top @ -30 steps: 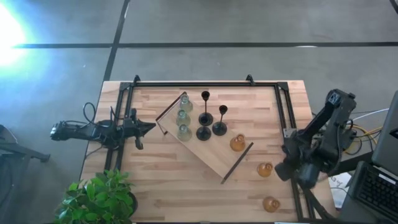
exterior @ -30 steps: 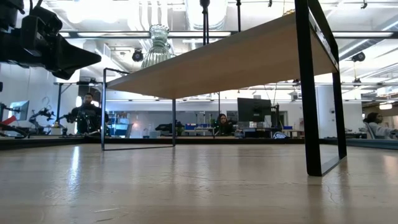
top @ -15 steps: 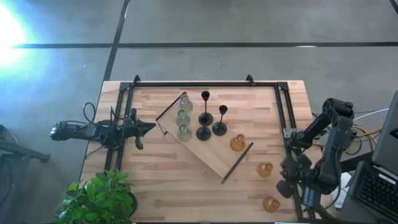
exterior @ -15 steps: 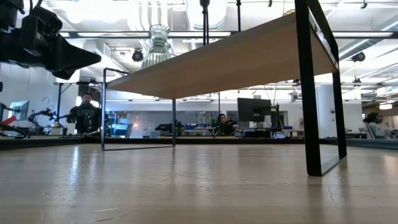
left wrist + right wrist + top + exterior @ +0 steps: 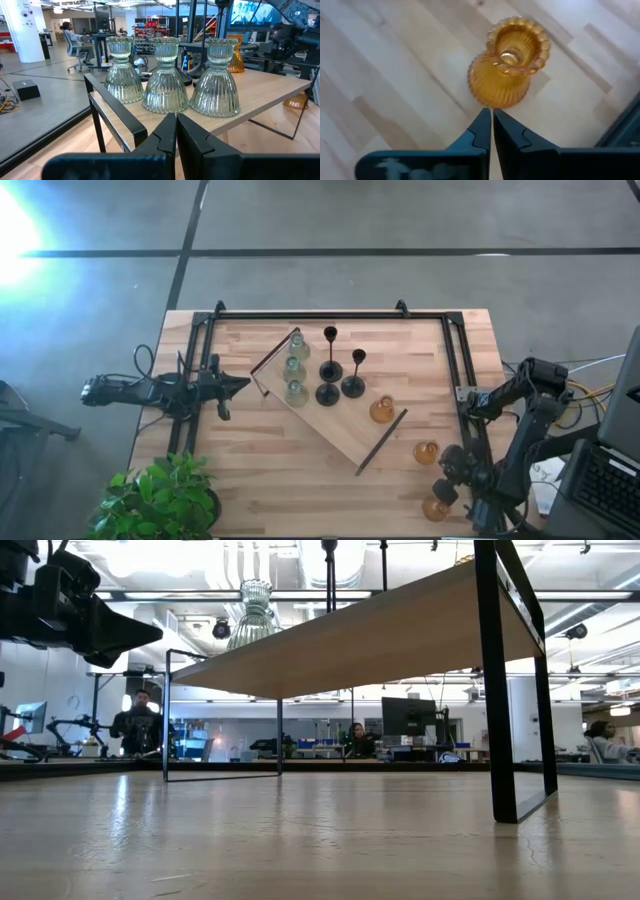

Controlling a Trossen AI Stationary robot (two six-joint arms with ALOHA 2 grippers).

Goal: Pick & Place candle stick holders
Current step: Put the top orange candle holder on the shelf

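Right gripper [image 5: 447, 477], jaws pressed together and empty, hovers above an amber holder [image 5: 509, 62] near the table's [image 5: 300, 480] right front corner. Left gripper [image 5: 175, 131], jaws also pressed together, waits facing three green glass holders [image 5: 165, 75] on the wooden board [image 5: 335, 425].

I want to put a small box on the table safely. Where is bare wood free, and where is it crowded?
Free: the table near its front edge, between the plant and the wooden board; also the back strip behind the board. Crowded: the board top, with green holders and black holders, and the right front corner, where amber holders stand near the right gripper.
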